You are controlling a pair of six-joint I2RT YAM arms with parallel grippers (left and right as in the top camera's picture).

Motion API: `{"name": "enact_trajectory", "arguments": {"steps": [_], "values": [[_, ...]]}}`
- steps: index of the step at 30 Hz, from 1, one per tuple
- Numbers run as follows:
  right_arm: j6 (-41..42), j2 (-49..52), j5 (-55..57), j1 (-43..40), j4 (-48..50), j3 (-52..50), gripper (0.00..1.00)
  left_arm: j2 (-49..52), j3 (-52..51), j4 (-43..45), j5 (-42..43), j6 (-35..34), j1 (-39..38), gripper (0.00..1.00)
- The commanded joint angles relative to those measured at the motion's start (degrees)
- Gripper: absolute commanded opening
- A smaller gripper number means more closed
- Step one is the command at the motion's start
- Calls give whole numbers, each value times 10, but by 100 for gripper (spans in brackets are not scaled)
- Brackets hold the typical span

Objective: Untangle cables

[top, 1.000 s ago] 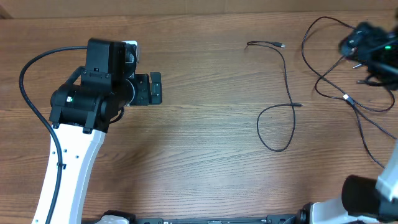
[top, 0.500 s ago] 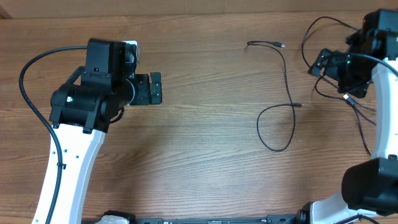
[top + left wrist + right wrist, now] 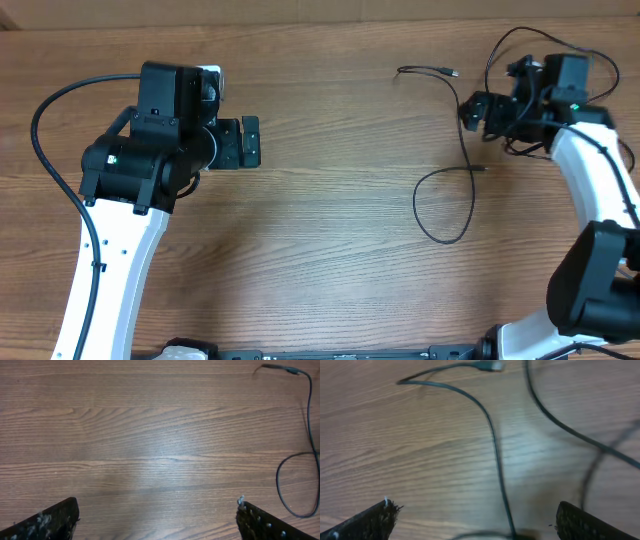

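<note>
Overhead: the left arm reaches in from the lower left, its left gripper [image 3: 252,142] over the counter [image 3: 330,280], fingers wide, holding nothing. The right arm bends in from the lower right and hides part of the cables [image 3: 505,40]; the right gripper [image 3: 490,95] is hard to read here. One loose cable [image 3: 471,195] lies between the arms. Left wrist: both fingers [image 3: 50,520] are cut off at the bottom edge, the loose cable at the right edge. Right wrist: the fingers [image 3: 590,520] stand wide apart, empty, above blurred cables.
</note>
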Motion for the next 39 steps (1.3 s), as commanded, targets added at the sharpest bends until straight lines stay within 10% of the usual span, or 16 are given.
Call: {"name": "enact_trajectory", "arguments": {"steps": [1,16,31,39], "values": [[-14,29,-17,16,55,-25,100,3,6,2,-4,13,2,99],[-14,193,-3,34,206,-28,94,3,6,2,-4,12,2,100],[-14,200,-3,35,208,-28,7,3,6,2,-4,13,2,100],[-14,184,-2,35,126,7,4,3,6,2,-4,12,2,100]]}}
